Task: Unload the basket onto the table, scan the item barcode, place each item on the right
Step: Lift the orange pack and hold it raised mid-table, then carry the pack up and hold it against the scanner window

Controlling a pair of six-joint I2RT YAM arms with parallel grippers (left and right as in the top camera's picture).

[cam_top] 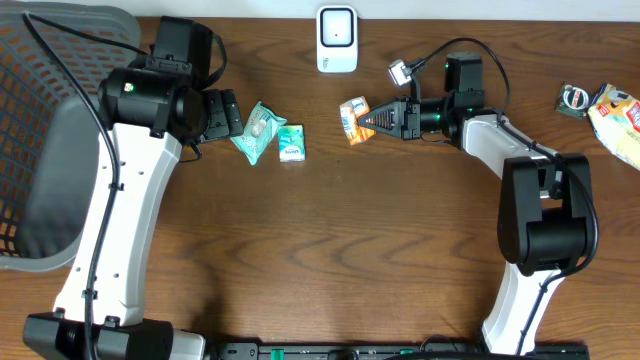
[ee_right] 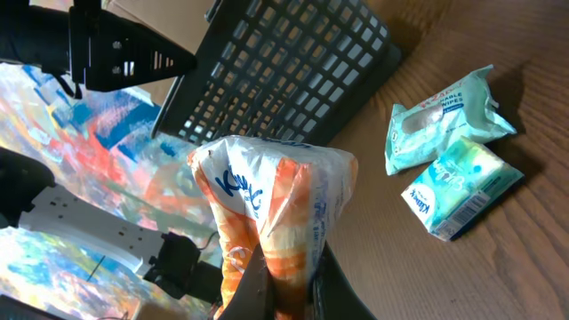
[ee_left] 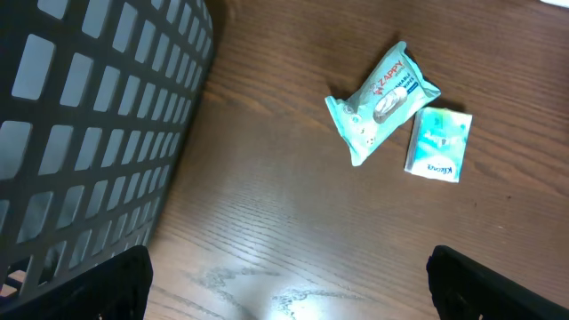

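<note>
Crinkly orange-and-white plastic, the packet [ee_right: 267, 213] fills the right wrist view, pinched tight at its lower seam between the right fingers [ee_right: 336, 289]. Overhead, it hangs at six o'clock from the smooth white rounded scanner [cam_top: 337, 38], apart from it. The right forearm stretches level toward nine o'clock over the wood-grain bench [cam_top: 330, 240]. The left fingers [ee_left: 116, 284] are spread wide and hold nothing, with the wrist bent toward three o'clock. Beside them lie a glossy teal wipes pack [cam_top: 257, 130] and a small boxy tissue pack [cam_top: 291, 143]. A dark grid-walled basket [cam_top: 40, 120] sits at nine o'clock.
</note>
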